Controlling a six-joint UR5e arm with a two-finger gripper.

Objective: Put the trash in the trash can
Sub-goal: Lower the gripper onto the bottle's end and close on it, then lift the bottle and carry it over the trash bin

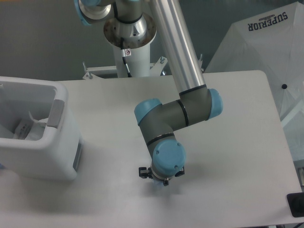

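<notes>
The trash can (57, 156), a large white boxy bin with a grey panel on its right rim, stands at the table's left edge. A crumpled white wrapper (29, 130) lies inside it. My gripper (160, 181) points straight down at the table near the front middle. The blue wrist joint above hides most of it, so I cannot tell how its jaws stand. The clear bluish bottle barely shows; the wrist covers most of the spot under the gripper.
The arm's base column (129, 47) stands at the table's back edge. A white umbrella-like cover (266, 52) is beyond the right back corner. A dark object (295, 205) sits at the right front corner.
</notes>
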